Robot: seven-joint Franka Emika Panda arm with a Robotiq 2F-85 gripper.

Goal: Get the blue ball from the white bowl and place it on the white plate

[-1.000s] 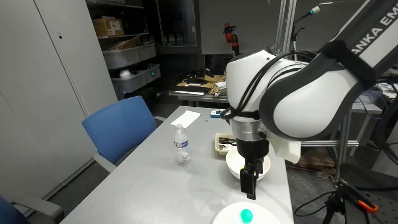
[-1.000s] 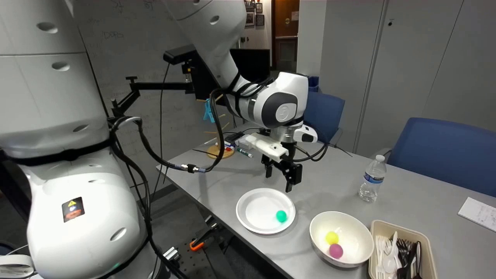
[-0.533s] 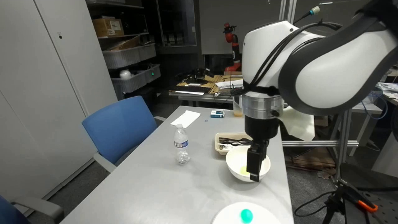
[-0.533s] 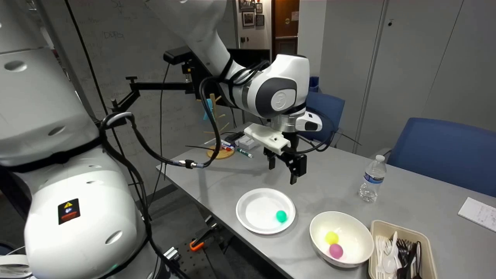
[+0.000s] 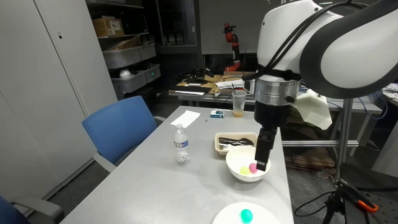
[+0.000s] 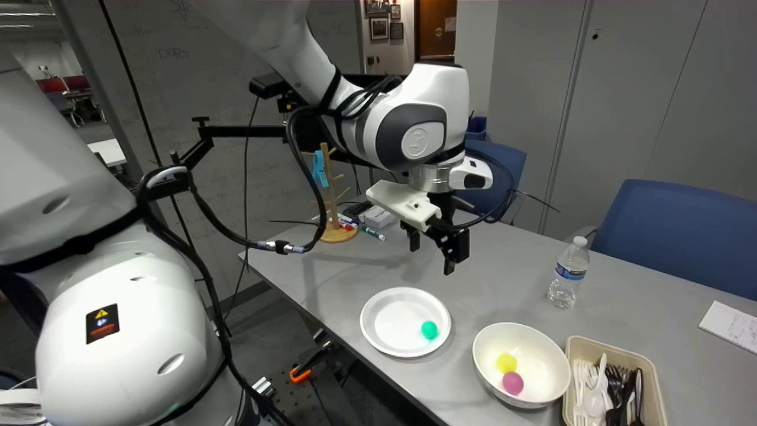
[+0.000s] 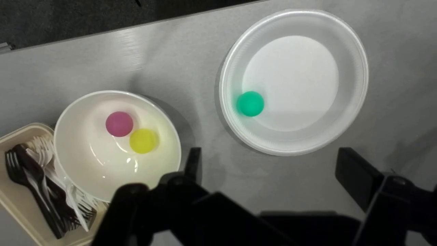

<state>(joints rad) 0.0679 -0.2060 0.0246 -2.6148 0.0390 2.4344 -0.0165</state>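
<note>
Three small balls share the table: the blue ball, teal in colour, rests on the white plate, on the side nearest the white bowl, where the flat base meets the sloping edge. A pink ball and a yellow ball lie just beside each other inside that bowl, which stands upright, apart from the plate. Right next to the bowl is a beige tray of black and white cutlery; in the wrist view the bowl's rim overlaps the tray's edge, and whether the two touch I cannot tell. The gripper hangs above the table, pointing down, its fingers spread wide, with the grey table showing between them in the wrist view. In both exterior views a clear bottle with a blue label stands upright on the table, well apart from the plate. Farther along, in an exterior view, lie white paper and a small box, and a clear cup holds some amber liquid.
</note>
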